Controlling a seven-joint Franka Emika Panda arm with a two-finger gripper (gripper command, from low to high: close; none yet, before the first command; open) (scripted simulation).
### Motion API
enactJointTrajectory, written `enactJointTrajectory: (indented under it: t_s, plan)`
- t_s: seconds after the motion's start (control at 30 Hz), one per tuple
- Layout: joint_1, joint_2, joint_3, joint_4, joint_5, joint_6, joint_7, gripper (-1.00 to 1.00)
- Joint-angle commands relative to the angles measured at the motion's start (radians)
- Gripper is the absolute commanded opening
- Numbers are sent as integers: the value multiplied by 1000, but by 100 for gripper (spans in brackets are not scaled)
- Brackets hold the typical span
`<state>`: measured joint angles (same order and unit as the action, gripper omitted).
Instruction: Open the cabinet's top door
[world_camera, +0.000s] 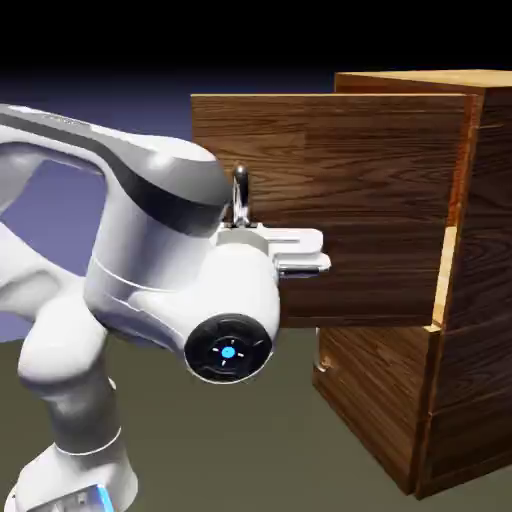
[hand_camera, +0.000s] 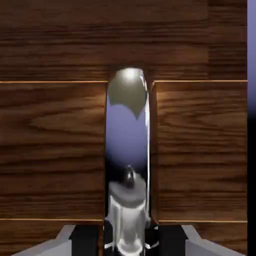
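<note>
We see the end effector (hand_camera: 128, 244) clamped on the silver handle (hand_camera: 127, 150) at the hand view's lower middle, presumably so it can pull; the top door (world_camera: 350, 210) stands swung out from the cabinet (world_camera: 480, 270), right of the exterior view's frame.

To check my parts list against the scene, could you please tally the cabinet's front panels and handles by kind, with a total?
Front panels: 2 (the top door, standing open, and the lower panel)
Silver handles: 2 (the upper handle and the lower handle)
Total: 4
</note>
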<state>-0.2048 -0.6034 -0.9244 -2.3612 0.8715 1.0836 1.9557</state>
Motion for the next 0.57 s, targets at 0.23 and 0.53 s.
enactJointTrajectory:
  t_s: [0.23, 0.53]
  plan:
    - [279, 210, -290, 242, -56, -241, -113, -100]
    - [605, 229, -584, 385, -103, -328, -129, -100]
